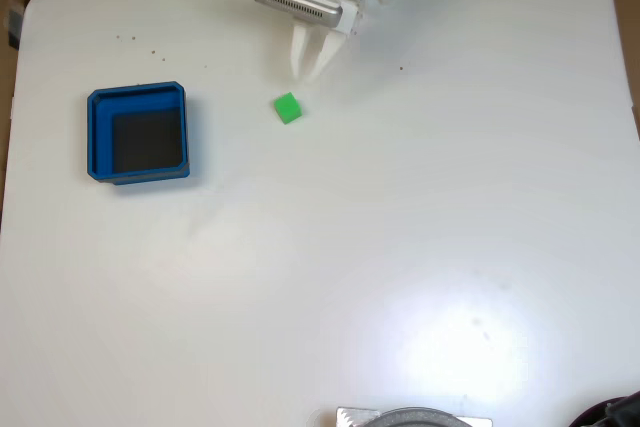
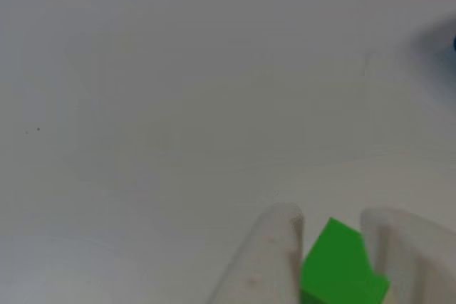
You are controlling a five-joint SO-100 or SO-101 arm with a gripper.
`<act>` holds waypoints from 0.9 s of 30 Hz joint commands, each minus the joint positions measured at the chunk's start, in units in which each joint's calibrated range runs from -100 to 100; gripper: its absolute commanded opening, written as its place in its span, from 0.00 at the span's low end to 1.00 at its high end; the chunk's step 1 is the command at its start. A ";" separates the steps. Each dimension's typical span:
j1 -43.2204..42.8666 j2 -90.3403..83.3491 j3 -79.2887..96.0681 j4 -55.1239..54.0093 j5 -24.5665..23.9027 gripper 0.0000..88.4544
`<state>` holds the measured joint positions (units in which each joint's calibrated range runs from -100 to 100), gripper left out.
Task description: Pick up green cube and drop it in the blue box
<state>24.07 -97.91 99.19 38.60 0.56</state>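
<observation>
Other view, close range: two blurred white fingers (image 2: 263,261) are seen rising from the bottom edge, spread apart, with the green cube (image 2: 342,265) showing in the gap between them; whether either pad touches it cannot be told. Pale table surface (image 2: 178,90) is seen beyond, with a faint blue smudge at the right edge. Fixed view, from above: the gripper (image 1: 309,75) is seen near the top of the white table (image 1: 420,247), its white fingers parted in a narrow V pointing down toward the green cube (image 1: 287,108), which rests on the table just below the tips, apparently not gripped. Well to the left, the blue box (image 1: 138,134) sits flat, dark floor bare.
</observation>
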 commanded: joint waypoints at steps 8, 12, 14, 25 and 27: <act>3.03 -0.58 0.27 0.17 0.20 0.03; 2.96 -0.67 0.27 0.17 0.00 0.03; 2.88 -0.67 0.27 0.17 0.00 0.03; 2.57 -0.50 -0.27 -0.32 0.20 0.03; 2.42 0.00 -1.80 -0.48 0.20 0.03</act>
<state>26.56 -97.91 99.11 38.60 0.56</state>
